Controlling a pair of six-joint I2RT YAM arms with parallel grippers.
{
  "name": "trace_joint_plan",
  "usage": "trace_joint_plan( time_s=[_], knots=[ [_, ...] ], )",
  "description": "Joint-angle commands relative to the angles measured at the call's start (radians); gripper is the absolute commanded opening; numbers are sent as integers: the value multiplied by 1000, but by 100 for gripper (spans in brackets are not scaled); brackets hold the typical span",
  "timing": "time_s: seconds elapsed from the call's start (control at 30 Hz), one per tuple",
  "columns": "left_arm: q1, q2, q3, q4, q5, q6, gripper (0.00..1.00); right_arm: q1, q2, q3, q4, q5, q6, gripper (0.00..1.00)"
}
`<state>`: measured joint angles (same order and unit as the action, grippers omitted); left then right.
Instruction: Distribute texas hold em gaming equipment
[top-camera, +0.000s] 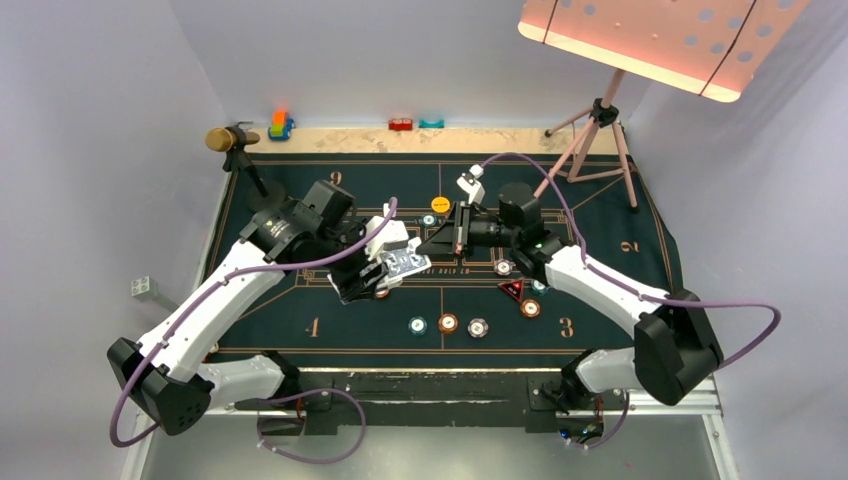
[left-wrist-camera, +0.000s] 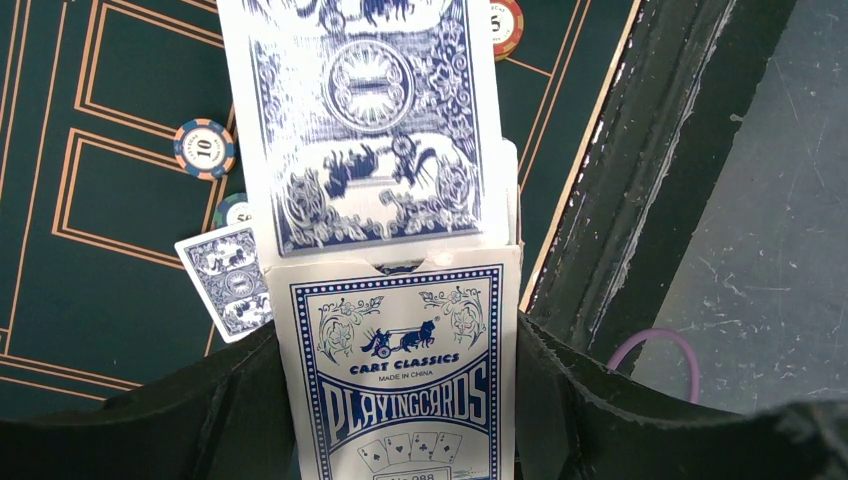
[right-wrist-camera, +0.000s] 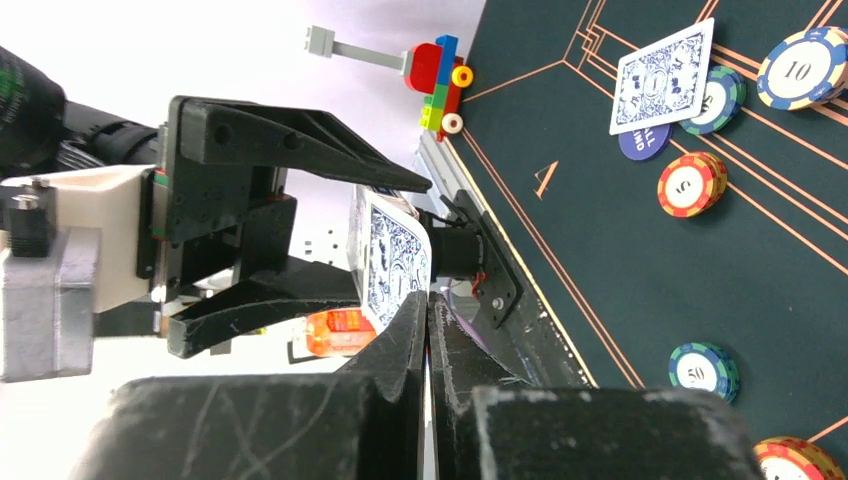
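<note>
1. While the card box (left-wrist-camera: 400, 400) sits clamped by its long sides between the black jaws of the left pincer (left-wrist-camera: 400, 350), its top flap is open. A stack of playing cards (left-wrist-camera: 365, 120) projects from the mouth.
2. The box is white card stock, rectangular, with blue print. The card backs carry an ornate blue pattern inside a white border.
3. On the right pincer (right-wrist-camera: 428, 305) the jaws are pressed almost flat together. They nip the edge of a single card (right-wrist-camera: 392, 262), which is held on edge above the felt mat (top-camera: 300, 310).
4. A loose card (left-wrist-camera: 228, 282) lies back up on the felt, overlapping a teal chip (left-wrist-camera: 236, 208). A "10" chip (left-wrist-camera: 204, 148) lies near it.
5. Towards the near edge of the tabletop, three round striped chips lie in a row:
   - a teal one (top-camera: 416, 325)
   - an orange one (top-camera: 448, 323)
   - a white-and-red one (top-camera: 478, 327)
6. The triangle marker (top-camera: 511, 290) lies to their right. The yellow disc (top-camera: 439, 204) lies further back.
</note>
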<state>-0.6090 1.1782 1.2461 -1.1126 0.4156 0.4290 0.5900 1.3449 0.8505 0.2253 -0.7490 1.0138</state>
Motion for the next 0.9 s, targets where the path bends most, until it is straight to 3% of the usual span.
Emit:
trace_joint_plan(
  time_s=[0.0,0.4,0.67,0.87],
  knots=[
    [3,-9,26,43,17,-3,0,-46,-40,-29,78,-52,55,0],
    [3,-5,16,36,6,3,0,-244,-22,40,9,-79,14,0],
    [3,-8,24,21,14,4,0,-340,216,166,-89,91,-145,0],
    [3,-11,25,13,21,2,0,-341,421,293,-45,228,-147,0]
  ],
)
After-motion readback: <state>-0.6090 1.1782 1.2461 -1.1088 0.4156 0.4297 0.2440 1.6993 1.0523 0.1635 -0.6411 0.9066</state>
